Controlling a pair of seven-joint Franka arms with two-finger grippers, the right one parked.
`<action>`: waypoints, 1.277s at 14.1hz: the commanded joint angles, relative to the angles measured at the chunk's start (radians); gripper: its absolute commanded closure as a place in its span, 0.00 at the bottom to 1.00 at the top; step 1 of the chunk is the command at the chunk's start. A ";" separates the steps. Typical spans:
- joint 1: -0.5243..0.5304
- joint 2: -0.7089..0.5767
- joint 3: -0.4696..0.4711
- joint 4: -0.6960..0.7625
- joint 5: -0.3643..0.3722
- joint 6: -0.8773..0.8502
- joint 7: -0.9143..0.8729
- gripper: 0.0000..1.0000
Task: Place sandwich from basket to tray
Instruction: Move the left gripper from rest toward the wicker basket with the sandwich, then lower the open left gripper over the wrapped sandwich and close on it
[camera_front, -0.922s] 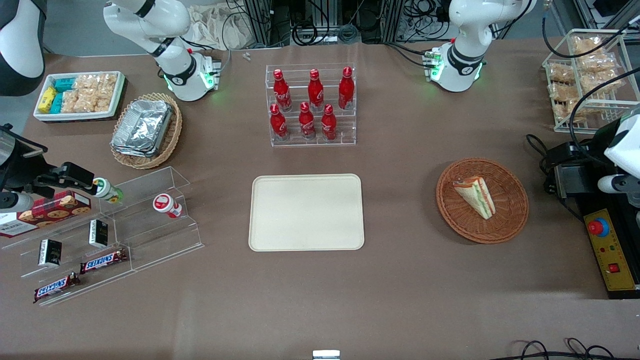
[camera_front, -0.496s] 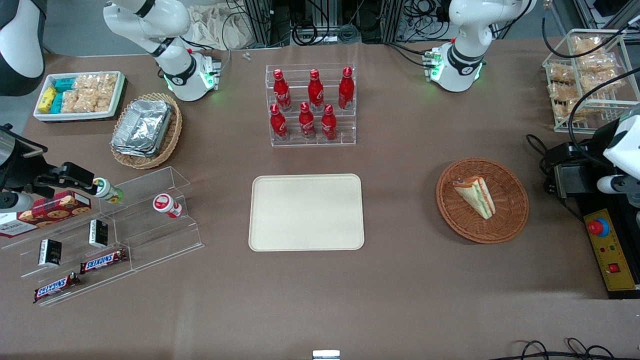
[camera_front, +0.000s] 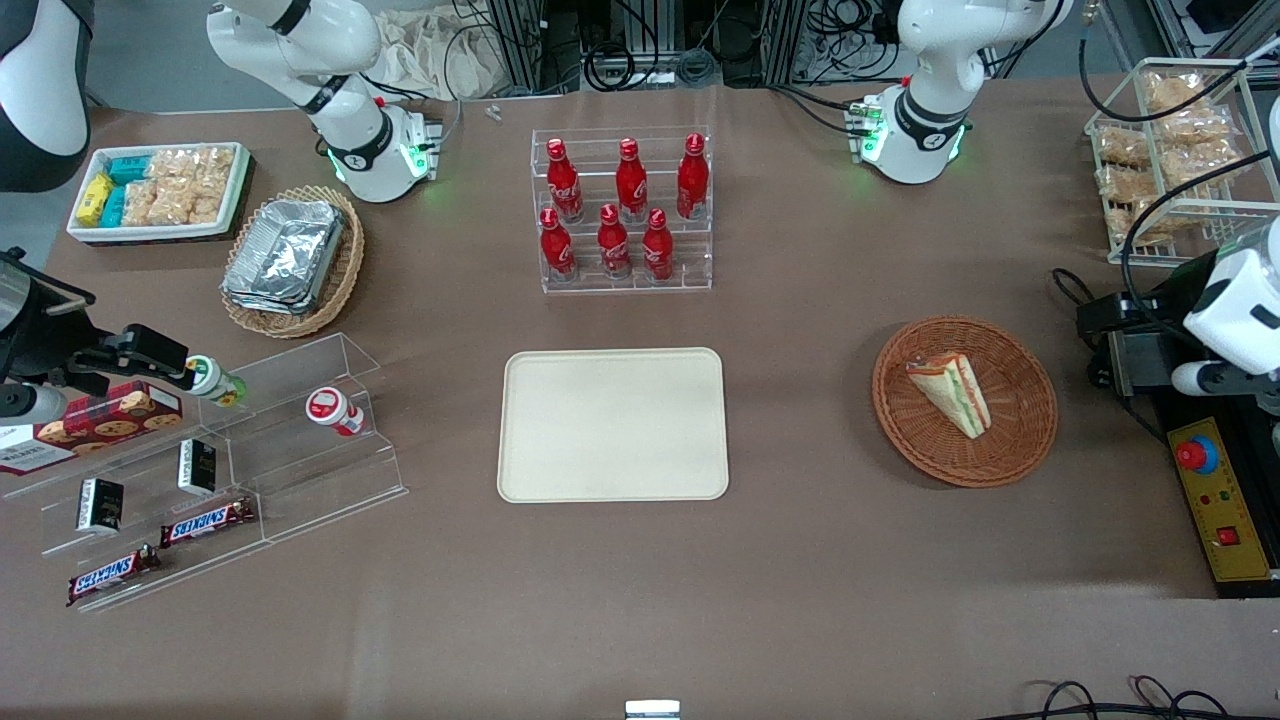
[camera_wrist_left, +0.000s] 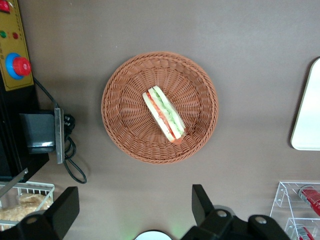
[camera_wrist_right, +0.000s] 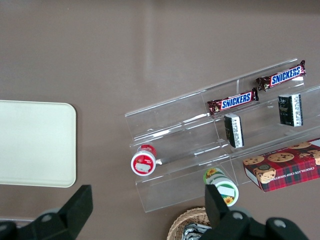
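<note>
Counter (camera_front: 800, 580) first: the tray (camera_front: 612, 424) sits bare mid-counter, and the basket (camera_front: 1020, 440) toward my working arm's end holds the sandwich (camera_front: 950, 392), so nothing is done yet and the whole reach, grasp, carry and set-down is left, I'd judge. My tool (camera_wrist_left: 131, 210) hangs high above the basket, fingers (camera_wrist_left: 200, 202) spread wide apart, holding nothing and touching nothing, sandwich lying flat in the basket's middle.

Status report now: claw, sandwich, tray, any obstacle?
Claw open, holding nothing, high above the table beside the basket. Sandwich lies in basket, untouched. Tray bare, nothing between it and basket.
</note>
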 joint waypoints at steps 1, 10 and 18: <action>0.002 0.016 -0.001 0.000 0.011 -0.009 -0.037 0.00; -0.015 -0.138 -0.022 -0.494 0.003 0.392 -0.265 0.00; -0.017 -0.098 -0.022 -0.727 -0.008 0.655 -0.361 0.00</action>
